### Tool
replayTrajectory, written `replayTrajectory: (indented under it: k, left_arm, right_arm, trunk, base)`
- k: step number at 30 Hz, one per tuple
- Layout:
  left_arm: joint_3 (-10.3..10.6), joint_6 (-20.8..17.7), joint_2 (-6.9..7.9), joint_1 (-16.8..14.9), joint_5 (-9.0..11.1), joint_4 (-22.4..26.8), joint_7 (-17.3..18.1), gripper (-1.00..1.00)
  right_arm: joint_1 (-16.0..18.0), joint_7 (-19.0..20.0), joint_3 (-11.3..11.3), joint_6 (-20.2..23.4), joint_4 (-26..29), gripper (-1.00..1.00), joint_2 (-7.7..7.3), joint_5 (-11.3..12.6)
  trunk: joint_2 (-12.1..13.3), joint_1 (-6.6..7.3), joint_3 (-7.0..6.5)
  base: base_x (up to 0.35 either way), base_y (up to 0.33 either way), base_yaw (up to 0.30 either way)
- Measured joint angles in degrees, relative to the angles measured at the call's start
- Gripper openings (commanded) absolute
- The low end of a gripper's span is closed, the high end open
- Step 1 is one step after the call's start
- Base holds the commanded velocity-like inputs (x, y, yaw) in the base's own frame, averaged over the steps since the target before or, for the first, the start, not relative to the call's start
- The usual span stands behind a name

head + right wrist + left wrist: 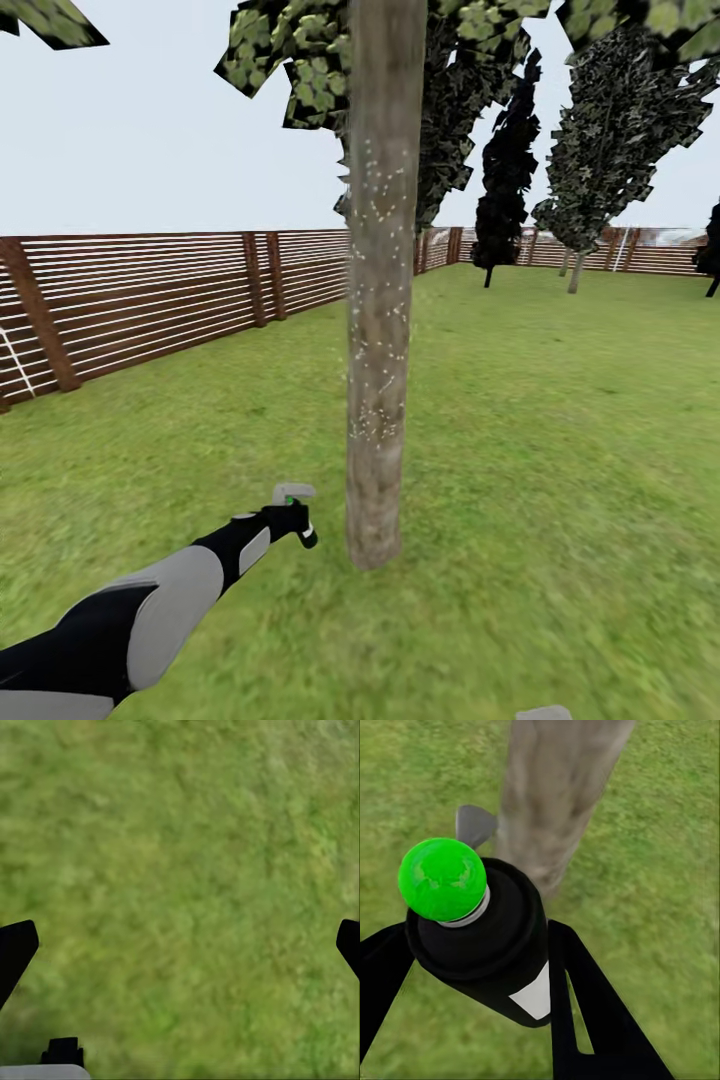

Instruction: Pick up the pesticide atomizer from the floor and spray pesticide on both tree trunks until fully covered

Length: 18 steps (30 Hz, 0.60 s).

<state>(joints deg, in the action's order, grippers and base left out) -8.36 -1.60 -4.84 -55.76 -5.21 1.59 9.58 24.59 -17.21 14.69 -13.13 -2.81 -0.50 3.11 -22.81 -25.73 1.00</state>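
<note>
A: Left gripper (472,967) first. Black fingers (600,1012) closed against both sides of the small dark pesticide atomizer bottle with a white label (491,945), gripped firmly. Head view shows the same gripper (290,520) at the end of the black-and-grey left arm (150,610), low over the lawn.

B: How does the bottle look?

A: Black rounded body, white label patch on one side, pale grey trigger spray head (474,825) pointing toward the trunk. A bright green ball (442,879) sits on top of it in the wrist view; in the head view a small green spot shows under the grey head. Bottle (292,510) is just left of the trunk base, near but not touching.

B: Trunk?

A: Thick upright mottled grey-brown tree trunk (382,300), centre, branchless low down. Fine white pesticide specks (375,410) dot its middle and upper part, fewer near the base. Blocky green leaf canopy (300,50) above.

B: Right gripper?

A: Right gripper (180,945) has black fingertips (15,949) at opposite edges of the wrist view, spread wide, nothing between them, green grass lawn (187,870) below.

B: Surroundings?

A: Brown horizontal-slat wooden fence (150,300) along the left and far side; narrow dark cypress-like trees (505,180) far right.
</note>
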Motion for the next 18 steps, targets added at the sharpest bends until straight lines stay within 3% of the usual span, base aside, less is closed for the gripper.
replayTrajectory:
  k: [5,11,18]
  left_arm:
    - [0.00,0.01,-0.02,0.05,-0.04,0.02,0.00,-1.00]
    - [0.00,0.00,-0.11,0.05,-0.04,0.02,0.00,-1.00]
    - [0.00,-0.12,-0.10,0.05,-0.04,0.07,0.00,-1.00]
  right_arm:
    - [-0.01,0.00,0.00,0.00,0.00,1.00,-0.05,0.00]
    - [-0.02,0.06,-0.01,0.00,-0.03,1.00,0.02,0.00]
    - [-0.48,0.16,-0.01,0.08,-0.08,1.00,0.11,0.00]
  trunk:
    - [0.01,-0.01,0.00]
    - [0.00,-0.01,0.00]
    - [0.00,0.00,0.00]
  base:
    - [0.082,0.337,-0.090]
    - [0.029,0.347,-0.276]
    - [0.180,0.324,-0.294]
